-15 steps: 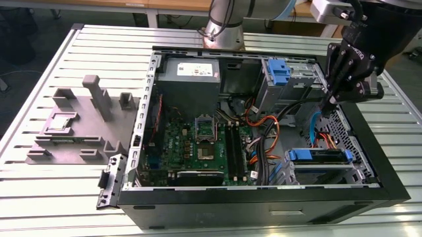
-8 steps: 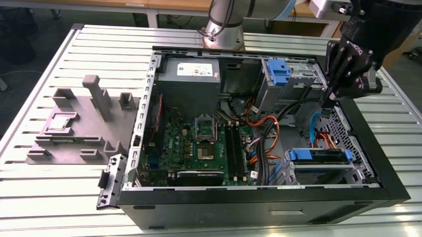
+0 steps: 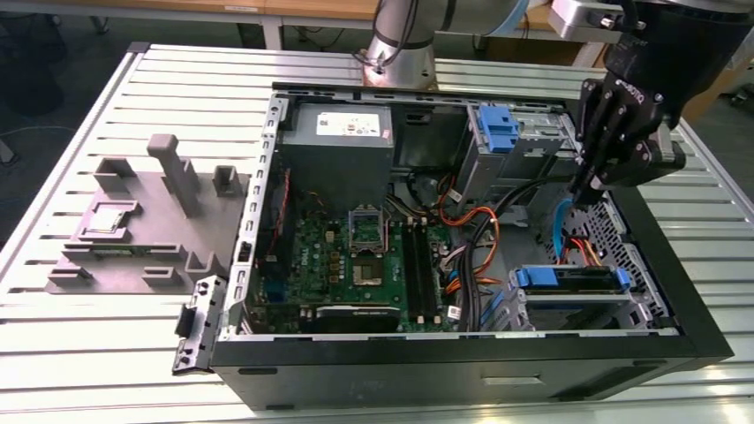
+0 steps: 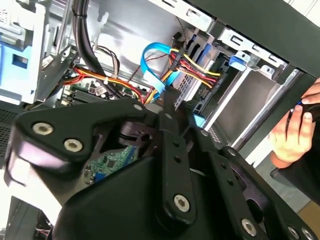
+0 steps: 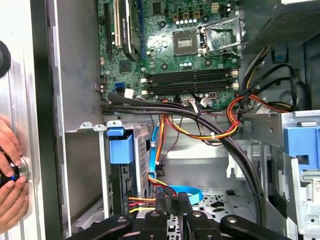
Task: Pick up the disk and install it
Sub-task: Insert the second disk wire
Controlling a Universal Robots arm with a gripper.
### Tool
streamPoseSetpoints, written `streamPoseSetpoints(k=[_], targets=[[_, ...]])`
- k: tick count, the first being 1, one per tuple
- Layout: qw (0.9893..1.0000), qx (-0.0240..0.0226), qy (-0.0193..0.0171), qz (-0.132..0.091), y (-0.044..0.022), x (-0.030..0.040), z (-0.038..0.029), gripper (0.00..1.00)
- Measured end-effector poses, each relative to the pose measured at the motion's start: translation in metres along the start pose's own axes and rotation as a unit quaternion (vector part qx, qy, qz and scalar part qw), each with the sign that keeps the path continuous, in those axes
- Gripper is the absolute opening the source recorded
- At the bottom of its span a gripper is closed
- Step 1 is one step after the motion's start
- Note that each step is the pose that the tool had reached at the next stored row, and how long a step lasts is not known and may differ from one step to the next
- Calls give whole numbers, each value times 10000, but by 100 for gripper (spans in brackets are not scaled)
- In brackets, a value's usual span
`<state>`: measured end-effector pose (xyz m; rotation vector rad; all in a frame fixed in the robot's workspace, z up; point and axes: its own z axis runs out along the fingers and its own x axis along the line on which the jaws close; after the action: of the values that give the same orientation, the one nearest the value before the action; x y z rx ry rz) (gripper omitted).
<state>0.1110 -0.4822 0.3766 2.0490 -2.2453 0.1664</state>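
An open black desktop computer case [image 3: 471, 371] lay on a slatted metal table [image 3: 71, 344]. The black robot gripper [image 3: 585, 188] hung inside the case near its right side in the exterior view, above the bundled cables; whether its fingers were apart or together could not be told. The silver hard disk in its blue plastic carrier [image 3: 570, 280] sat seated in the grey drive bay at the near right corner. A person's hand [image 5: 10, 177] rested outside the case wall.
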Motion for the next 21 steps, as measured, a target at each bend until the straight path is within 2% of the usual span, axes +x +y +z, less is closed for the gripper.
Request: streamPoseSetpoints(k=[1,6,11,17,18,21], targets=[[10000,1,4,0,-1,-4,5,24],[10000,-3,6,-1,-2,-5,-7,24],[10000,-29,6,-4,-1,-11,-35,24],[10000,-30,25,3,2,-79,-40,24],[10000,-29,42,5,2,-84,-34,24],[9999,-22,127,9,1,-92,-12,24]])
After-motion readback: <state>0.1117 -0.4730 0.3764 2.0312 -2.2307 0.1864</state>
